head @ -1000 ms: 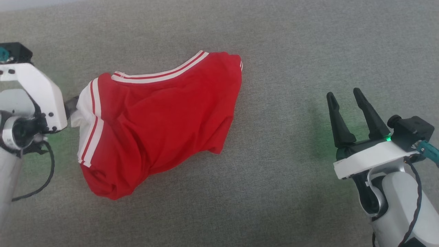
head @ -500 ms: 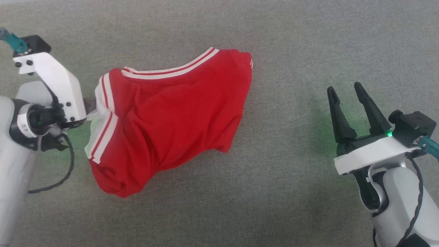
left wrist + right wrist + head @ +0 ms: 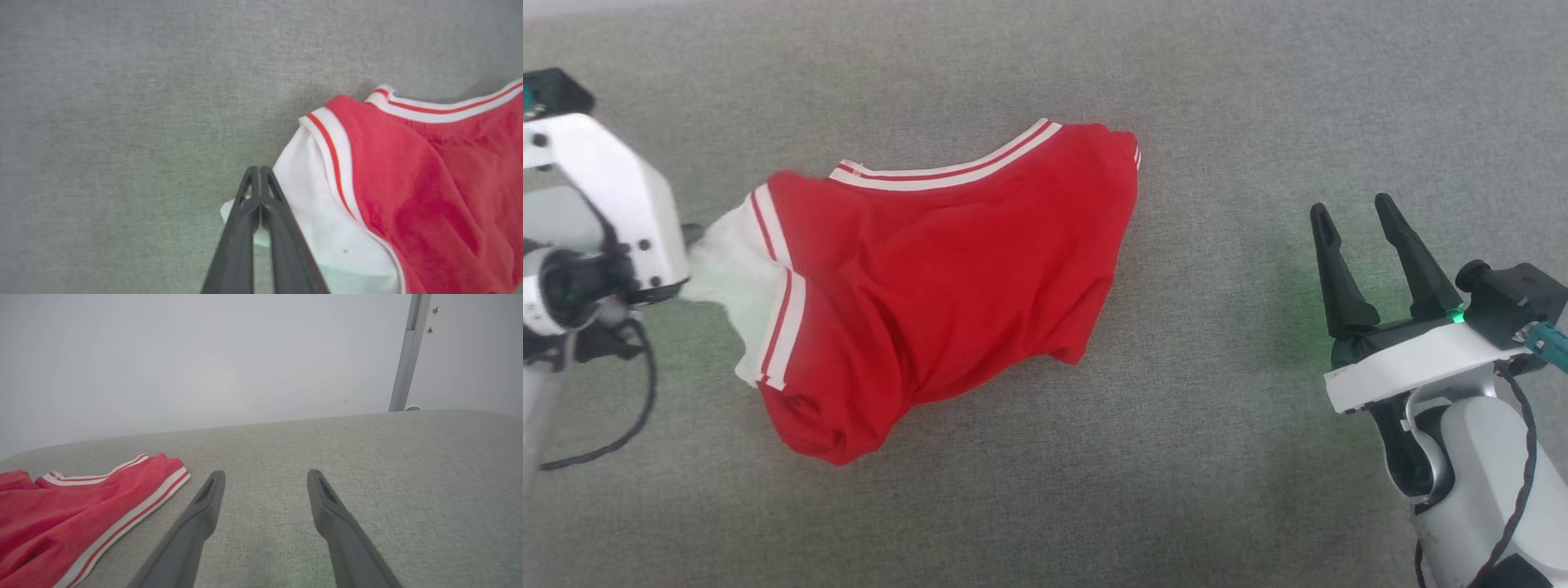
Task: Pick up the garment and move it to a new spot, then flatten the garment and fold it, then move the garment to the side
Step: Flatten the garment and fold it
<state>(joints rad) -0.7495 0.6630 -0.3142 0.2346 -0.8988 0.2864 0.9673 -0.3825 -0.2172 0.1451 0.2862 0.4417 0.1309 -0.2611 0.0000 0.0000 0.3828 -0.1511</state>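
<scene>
The grey fabric surface point(image 3: 1217, 490) carries the red jersey T-shirt point(image 3: 947, 286), crumpled left of centre. The left end effector point(image 3: 259, 169) pinches the white sleeve point(image 3: 727, 269) at its edge, probably to lift the shirt by one corner for relocation. The right end effector point(image 3: 1352, 211) stands spread, well apart from the cloth, apparently in reserve. The left wrist view shows the fingers point(image 3: 282, 228) pressed together on the sleeve. In the head view the wrist housing point(image 3: 621, 204) covers that contact. The right wrist view adds a pale wall point(image 3: 204, 355) behind.

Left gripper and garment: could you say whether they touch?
Touching: the left wrist view shows the left gripper pinching the garment by its white sleeve.
</scene>
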